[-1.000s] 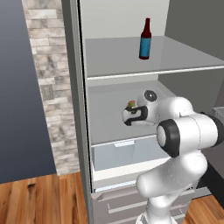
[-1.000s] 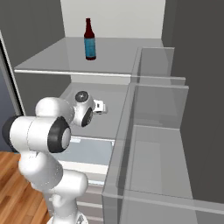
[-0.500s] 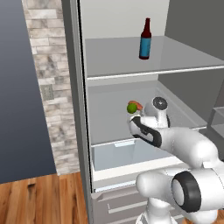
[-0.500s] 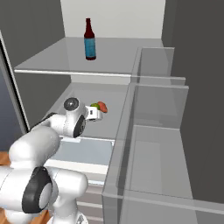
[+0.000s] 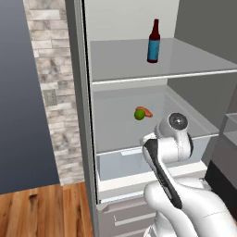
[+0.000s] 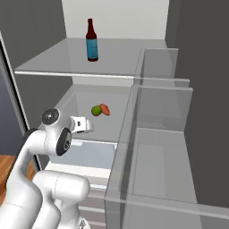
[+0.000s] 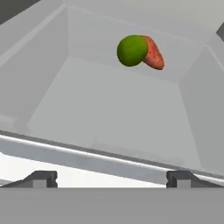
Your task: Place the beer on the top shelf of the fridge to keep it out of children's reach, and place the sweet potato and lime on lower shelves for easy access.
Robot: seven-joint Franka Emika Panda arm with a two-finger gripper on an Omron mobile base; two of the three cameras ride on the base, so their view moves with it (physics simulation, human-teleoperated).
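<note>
The beer (image 5: 153,42) (image 6: 91,41) stands upright on the top shelf (image 5: 125,65) (image 6: 49,60) of the fridge (image 5: 79,106). One shelf down, the lime (image 5: 139,114) (image 6: 95,110) (image 7: 132,50) lies touching the sweet potato (image 5: 147,111) (image 6: 105,109) (image 7: 154,54) near the middle of this lower shelf (image 5: 115,132) (image 6: 116,123) (image 7: 109,109). My gripper (image 7: 112,178) (image 6: 84,125) hovers at that shelf's front rim, well short of the two. It is open, its fingertips (image 7: 43,178) wide apart with nothing between them.
A translucent drawer (image 5: 121,163) (image 6: 91,154) sits below the lower shelf, with grey drawers (image 5: 125,217) under it. Grey door racks (image 6: 156,134) rise close on the right. A brick wall (image 5: 51,92) and wooden floor (image 5: 37,208) lie to the left.
My hand has drawn back from deep in the lower shelf to its front rim. The lime and sweet potato, hidden by the hand a second ago, now lie in plain sight.
</note>
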